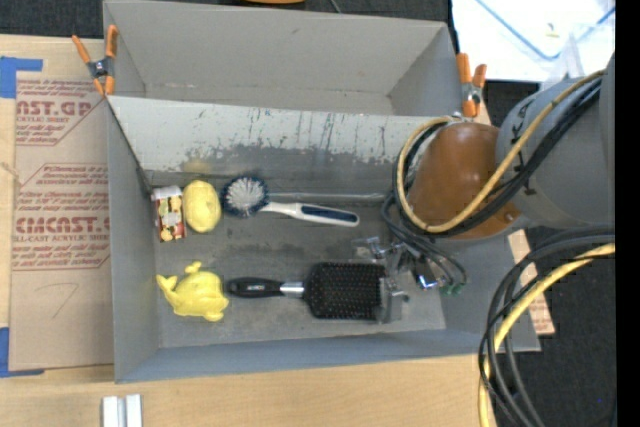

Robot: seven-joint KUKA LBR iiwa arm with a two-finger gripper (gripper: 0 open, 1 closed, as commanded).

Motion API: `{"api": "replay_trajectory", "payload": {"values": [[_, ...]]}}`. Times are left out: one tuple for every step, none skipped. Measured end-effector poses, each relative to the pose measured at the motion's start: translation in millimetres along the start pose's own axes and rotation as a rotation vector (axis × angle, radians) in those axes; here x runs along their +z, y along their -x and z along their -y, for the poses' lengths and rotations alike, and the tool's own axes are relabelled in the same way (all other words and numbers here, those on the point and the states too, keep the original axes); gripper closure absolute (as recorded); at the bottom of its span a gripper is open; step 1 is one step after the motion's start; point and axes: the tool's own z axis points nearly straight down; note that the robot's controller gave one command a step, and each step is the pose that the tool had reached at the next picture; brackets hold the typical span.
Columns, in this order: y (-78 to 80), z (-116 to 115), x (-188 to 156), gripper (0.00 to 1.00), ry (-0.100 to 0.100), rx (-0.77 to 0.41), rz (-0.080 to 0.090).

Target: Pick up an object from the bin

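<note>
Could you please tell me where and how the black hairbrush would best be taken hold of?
Probably by its slim handle, from above, closing across its width. The hairbrush lies flat with clear room either side of the handle; the bristled head is broad, and the end effector crowds its right end.

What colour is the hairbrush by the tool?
Black. The hairbrush shows best in the camera view.

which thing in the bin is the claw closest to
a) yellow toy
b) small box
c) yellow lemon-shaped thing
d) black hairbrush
d: the claw sits right at the bristle-head end of the black hairbrush, near the bin's front right, while the yellow toy, the small box and the yellow lemon-shaped thing all lie at the bin's left end.
</note>
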Motion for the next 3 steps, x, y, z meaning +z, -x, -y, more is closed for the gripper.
{"api": "replay_trajectory", "payload": {"values": [[-11.9, 8, -1, 1.00, 0.000, -0.024, 0.007], [-11.2, 6, -1, 1.00, -0.002, -0.006, 0.005], [-11.6, 18, -1, 1.00, -0.003, -0.364, 0.016]]}}
